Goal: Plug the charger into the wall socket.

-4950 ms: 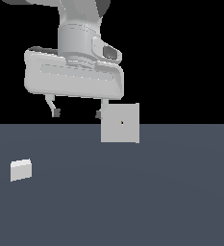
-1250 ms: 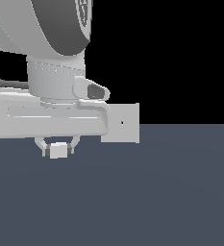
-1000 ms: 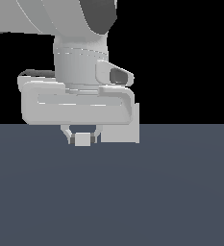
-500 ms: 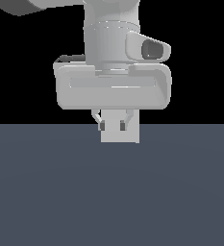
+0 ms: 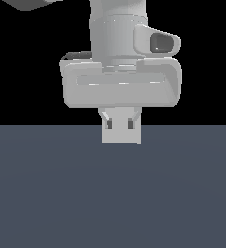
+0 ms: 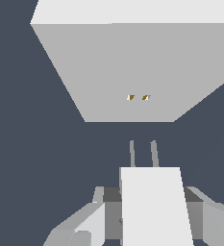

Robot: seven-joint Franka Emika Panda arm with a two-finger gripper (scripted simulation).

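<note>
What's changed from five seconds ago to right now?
The charger left its spot on the floor at the exterior view's left; the pincer now holds it and has carried it rightward to just in front of the wall socket, prongs facing the two holes, not yet inserted. The socket itself stayed put.

White charger [image 6: 154,206] (socket [image 6: 128,67] light grey)

A flat dark slate-blue floor [image 5: 51,193] is shown; the wall socket [image 5: 121,137] is stood upright at its far edge.
</note>
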